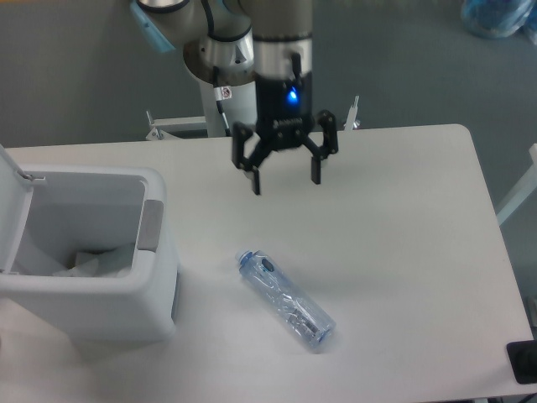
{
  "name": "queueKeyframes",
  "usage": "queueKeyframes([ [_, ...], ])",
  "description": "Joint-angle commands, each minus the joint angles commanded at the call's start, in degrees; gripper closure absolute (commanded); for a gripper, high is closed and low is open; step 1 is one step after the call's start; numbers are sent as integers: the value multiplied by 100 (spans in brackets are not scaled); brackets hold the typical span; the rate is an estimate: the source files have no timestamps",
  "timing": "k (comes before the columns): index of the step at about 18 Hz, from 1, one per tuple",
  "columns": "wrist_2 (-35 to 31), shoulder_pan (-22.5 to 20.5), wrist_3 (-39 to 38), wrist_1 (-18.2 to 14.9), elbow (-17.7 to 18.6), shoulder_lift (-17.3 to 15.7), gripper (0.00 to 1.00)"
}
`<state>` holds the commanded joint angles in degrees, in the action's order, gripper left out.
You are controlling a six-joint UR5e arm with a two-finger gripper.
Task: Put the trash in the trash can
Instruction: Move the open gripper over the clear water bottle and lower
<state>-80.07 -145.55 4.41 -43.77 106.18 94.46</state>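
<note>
Table [403, 252]: white top with rounded corners, filling most of the view and carrying the bin and the bottle.
Floor [75, 75]: grey, showing beyond the far edge of the table.
Pedestal [231, 101]: white column with a round metal collar, standing behind the far table edge and carrying the arm.
Bag [500, 15]: pale blue, sitting on the floor at the top right corner, partly cut off by the frame.
Black object [522, 363]: lying at the lower right edge, only partly showing.
Arm [277, 34]: reaching forward from the pedestal over the far part of the table, its wrist pointing down and a blue light glowing on the wrist body.
Gripper [285, 175]: hanging above the table near the far edge, fingers pointing downward, well apart from the bottle and from the bin.
Jaws: spread wide and holding nothing.
Bottle [286, 300]: lying on its side on the table, crushed and clear, its bluish cap end pointing up-left toward the bin, just right of the bin but not touching it.
Bin [126, 306]: standing at the left edge of the table, lid [10, 180] tipped open at its left side, grey panel [150, 227] on the right rim.
Wrapper [88, 262]: lying crumpled and white down inside the bin.
</note>
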Motion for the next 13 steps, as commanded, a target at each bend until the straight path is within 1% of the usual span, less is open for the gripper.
queueKeyframes([
  [3, -140, 0, -203, -9, -395, 650, 0],
  [6, -360, 0, -291, -18, -607, 1108, 0],
  [8, -457, 9, -405, -9, -721, 1354, 0],
  [11, -474, 26, -686, 0, -1098, 1829, 0],
  [13, -466, 26, -704, 9, -1275, 2075, 0],
])
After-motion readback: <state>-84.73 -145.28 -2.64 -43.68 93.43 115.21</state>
